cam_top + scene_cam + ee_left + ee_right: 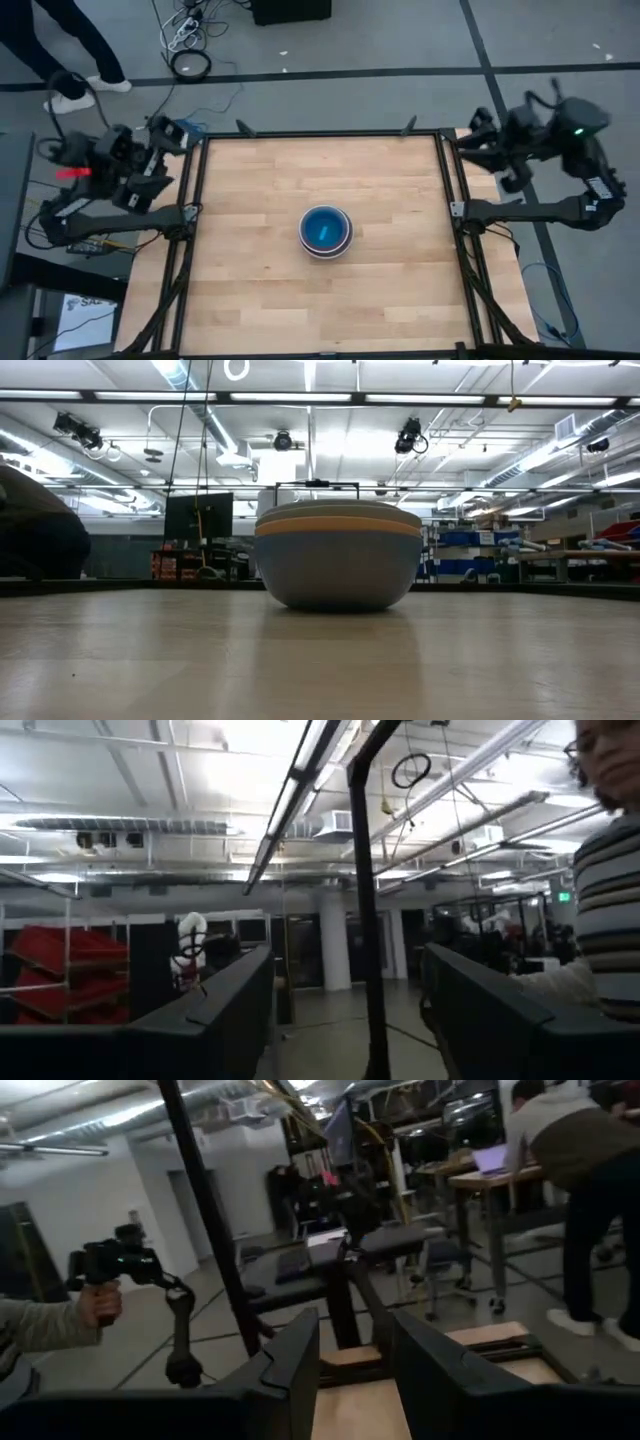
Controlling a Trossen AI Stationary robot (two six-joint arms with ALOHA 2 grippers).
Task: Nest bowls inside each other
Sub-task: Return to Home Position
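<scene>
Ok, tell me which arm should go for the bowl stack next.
Neither has a clear edge. The stack of nested bowls sits mid-table, while the left gripper and right gripper are both folded back off the table's far corners, empty. Slight lean: left, whose fingers stand wider.

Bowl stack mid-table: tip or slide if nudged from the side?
The stack looks wide and low with a flat base on the table, so it would probably slide rather than tip. Nested plastic bowls, blue innermost, are likely light; inner ones may shift or rattle.
</scene>
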